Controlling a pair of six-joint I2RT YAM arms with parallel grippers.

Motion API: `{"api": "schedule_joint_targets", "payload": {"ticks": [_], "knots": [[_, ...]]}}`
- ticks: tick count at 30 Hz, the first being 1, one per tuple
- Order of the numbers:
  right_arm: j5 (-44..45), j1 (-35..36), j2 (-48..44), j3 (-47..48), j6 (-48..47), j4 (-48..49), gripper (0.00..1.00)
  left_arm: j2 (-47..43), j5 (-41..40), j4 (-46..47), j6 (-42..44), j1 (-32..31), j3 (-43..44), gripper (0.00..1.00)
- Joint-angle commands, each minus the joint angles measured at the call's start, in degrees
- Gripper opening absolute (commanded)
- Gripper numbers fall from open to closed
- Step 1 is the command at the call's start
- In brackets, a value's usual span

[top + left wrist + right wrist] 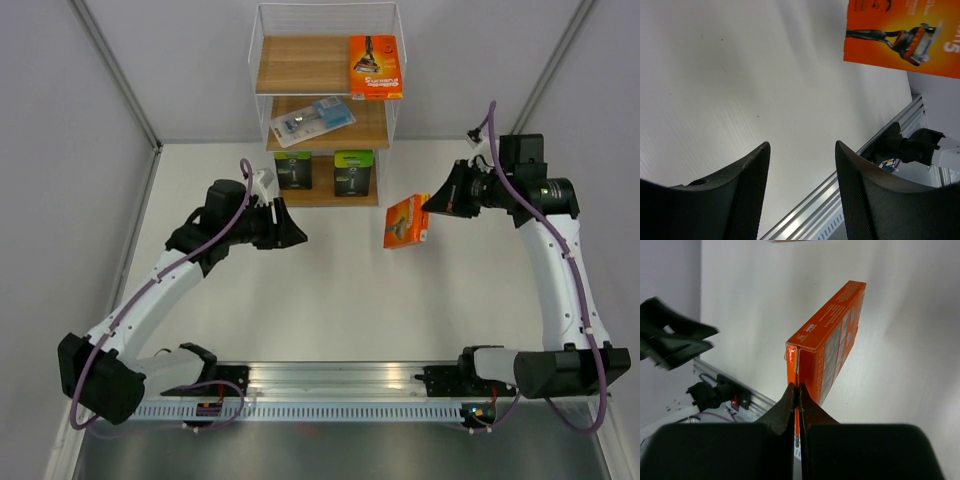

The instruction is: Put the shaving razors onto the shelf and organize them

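Pinch from your right hand (797,390) grips the edge of an orange razor pack (405,221), held above the tabletop (330,310) near the bottom right corner of the shelf (300,65); your left hand (298,235) gapes partly, empty.

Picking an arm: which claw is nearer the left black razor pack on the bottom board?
Left. The left claw sits open just before the black razor pack; the right claw is off rightward, gripping a flat orange pack.
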Motion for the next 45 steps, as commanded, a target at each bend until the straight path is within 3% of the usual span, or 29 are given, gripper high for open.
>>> {"api": "schedule_joint_targets", "payload": {"ticks": [1, 5, 10, 12, 15, 17, 20, 22, 28, 35, 37, 41, 45], "knots": [[-7.3, 7.5, 0.1, 6.6, 5.7, 6.9, 0.01, -0.8, -5.0, 0.5, -4.2, -0.2, -1.8, 0.61], [-8.0, 18.2, 7.0, 18.5, 9.9, 11.6, 0.01, -2.9, -9.4, 0.6, -8.3, -0.2, -4.8, 0.61], [-11.8, 27.9, 19.3, 44.0, 17.0, 18.0, 0.0, -7.1, -14.0, 0.8, -12.7, 0.3, -8.9, 0.6], [-12.6, 28.2, 23.2, 50.4, 24.0, 25.8, 0.01, -10.0, -15.7, 0.7, -14.3, 1.6, -10.9, 0.61], [-11.2, 28.2, 24.7, 48.5, 31.8, 45.6, 0.01, -12.0, -14.9, 0.8, -14.5, 3.6, -11.7, 0.61], [-3.5, 28.2, 26.1, 51.4, 32.7, 50.7, 0.01, -11.7, -13.4, 0.9, -13.5, 3.8, -10.6, 0.61], [10.7, 28.2, 30.6, 58.3, 28.0, 48.3, 0.0, -10.8, -11.4, 0.9, -12.6, 3.8, -8.7, 0.61], [17.6, 28.2, 31.2, 57.5, 27.6, 51.4, 0.01, -10.6, -10.7, 0.9, -12.2, 3.8, -7.9, 0.61], [27.2, 27.8, 35.2, 57.5, 25.0, 61.7, 0.0, -10.6, -10.5, 0.9, -11.4, 3.9, -7.2, 0.61], [23.0, 26.0, 47.1, 59.9, 29.9, 57.1, 0.0, -10.1, -9.8, 0.9, -10.9, 3.8, -6.5, 0.61], [23.6, 26.1, 45.9, 55.1, 31.8, 58.7, 0.0, -10.4, -9.8, 0.9, -10.9, 3.8, -6.4, 0.61], [34.5, 30.4, 39.3, 45.8, 25.1, 59.5, 0.0, -11.4, -10.8, 0.9, -11.0, 3.8, -6.4, 0.61], [45.9, 35.2, 36.1, 43.5, 23.9, 55.3, 0.0, -10.8, -11.2, 0.9, -10.9, 3.9, -5.9, 0.61]]}}
